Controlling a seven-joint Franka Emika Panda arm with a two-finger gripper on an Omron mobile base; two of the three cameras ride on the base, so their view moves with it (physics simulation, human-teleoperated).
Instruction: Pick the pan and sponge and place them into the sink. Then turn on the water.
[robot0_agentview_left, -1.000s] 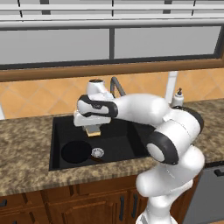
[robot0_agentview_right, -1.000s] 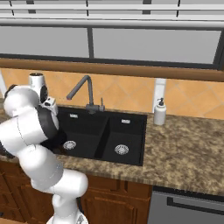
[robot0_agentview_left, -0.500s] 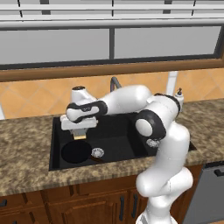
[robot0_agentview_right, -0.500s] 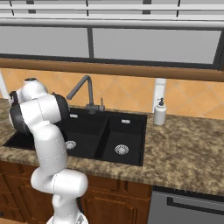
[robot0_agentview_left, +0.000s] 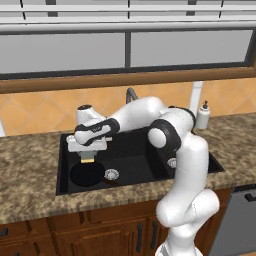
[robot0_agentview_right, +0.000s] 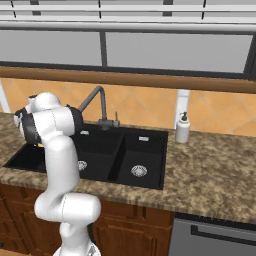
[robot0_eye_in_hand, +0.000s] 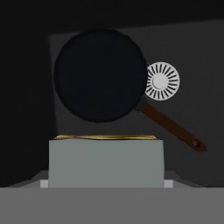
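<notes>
Hovering over the sink's left basin, the sponge is gripped by the end effector above the pan; release is needed next.

Inside the sink's large left basin — the pan, flat on the floor, silver drain just right of it. Above the pan — the sponge, between the gripper's fingers. Soap dispenser on the counter, right of the sink.

Arm stretched leftward, jaws downward, clamped on sponge.
</notes>
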